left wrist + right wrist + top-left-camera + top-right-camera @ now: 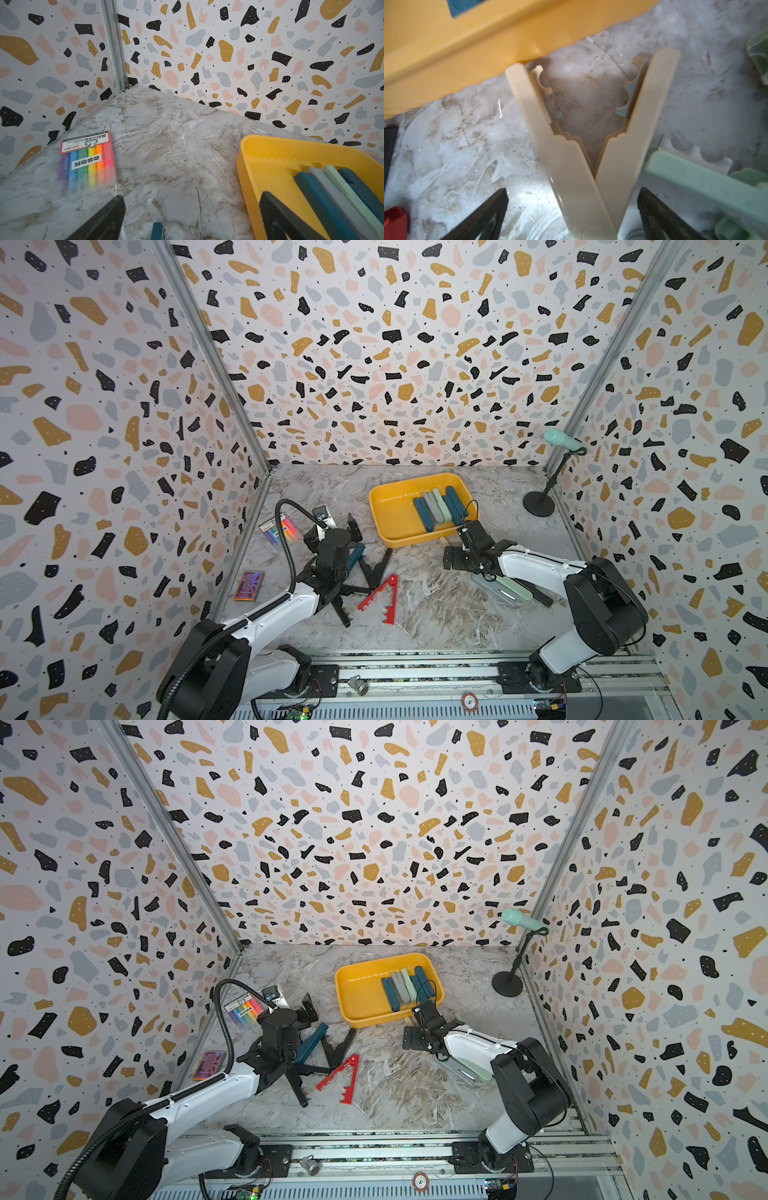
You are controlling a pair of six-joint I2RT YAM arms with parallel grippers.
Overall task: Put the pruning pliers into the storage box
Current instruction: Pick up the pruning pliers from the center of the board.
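Now right gripper (573, 193) hanging released, jaws straddling beige pliers (566, 158) lying just beside box (467, 41) wall, likely lining up grasp. Left gripper (192, 197) also released, empty. Several pliers (440, 506) sitting in box; loose pliers (380, 593) lying on counter (436, 614).

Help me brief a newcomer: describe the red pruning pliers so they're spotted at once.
Find the mustard-yellow storage box on the marble table. On the marble off its robot-side long wall lie open V-shaped pliers. The red pruning pliers are the only red pair, with notched arms.
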